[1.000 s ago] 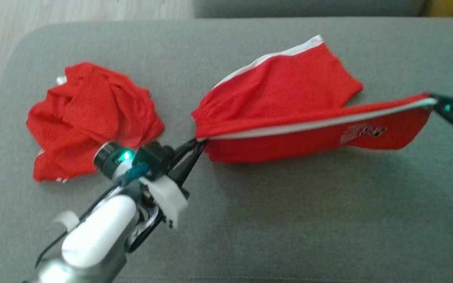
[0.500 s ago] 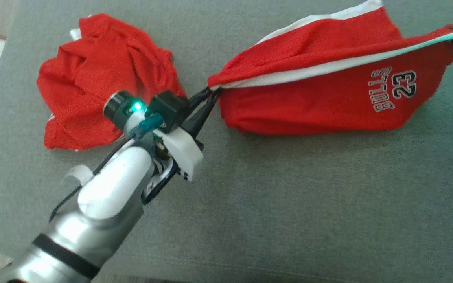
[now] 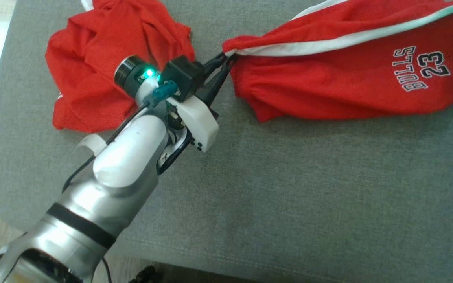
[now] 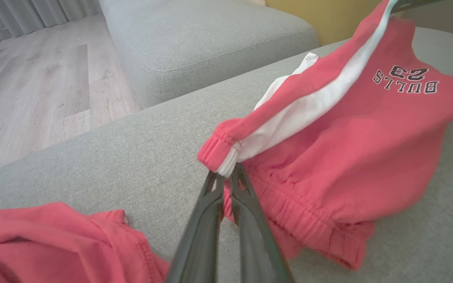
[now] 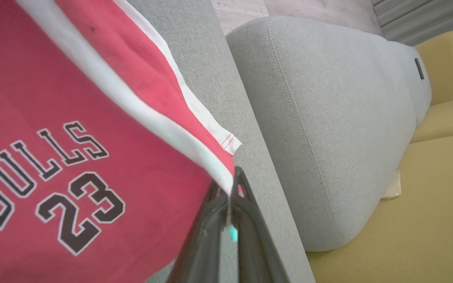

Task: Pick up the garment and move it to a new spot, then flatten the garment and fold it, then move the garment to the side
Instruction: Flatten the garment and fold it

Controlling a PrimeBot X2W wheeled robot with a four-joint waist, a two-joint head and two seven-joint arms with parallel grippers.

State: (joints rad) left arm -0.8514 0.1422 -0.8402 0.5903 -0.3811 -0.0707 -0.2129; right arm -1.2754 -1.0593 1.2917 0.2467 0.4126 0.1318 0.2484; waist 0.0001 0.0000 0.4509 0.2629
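The left pincer (image 3: 226, 62) is clamped shut on the white-striped corner of the elastic waistband of the red fabric shorts with a white side stripe and "BULLS 23" print (image 3: 348, 78). The right pincer (image 5: 232, 179) is pinched on the hem end of that stripe. The shorts hang stretched between the two, with their lower folds seemingly resting on the grey upholstered sofa cushion (image 3: 289, 196). So the pick-up looks done and the fold is likely under way. Finishing the fold and setting aside remain. The silver-and-white left forearm (image 3: 124, 157) reaches diagonally from the lower left, fingers pointing up-right, beside a crumpled red cloth heap (image 3: 92, 67).
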